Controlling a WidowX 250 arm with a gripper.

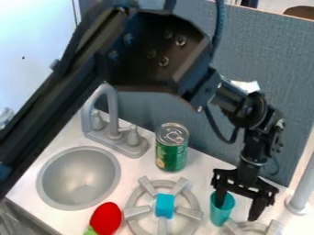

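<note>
Black arm (147,50) foremost, jaws open, one at the turquoise cup's (221,215) mouth, the other outside.

Gap between can (171,155) and cup (221,215), upright faucet (112,112)

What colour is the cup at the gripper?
The cup is teal, a blue-green; it shows best in the camera view.

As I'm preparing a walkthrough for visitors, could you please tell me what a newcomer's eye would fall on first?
Probably the big black arm slanting in from the upper left, its gripper open at a teal cup at lower right. Next might come the bright red object near the sink, then the blue block on the burner, with a green can behind.
</note>
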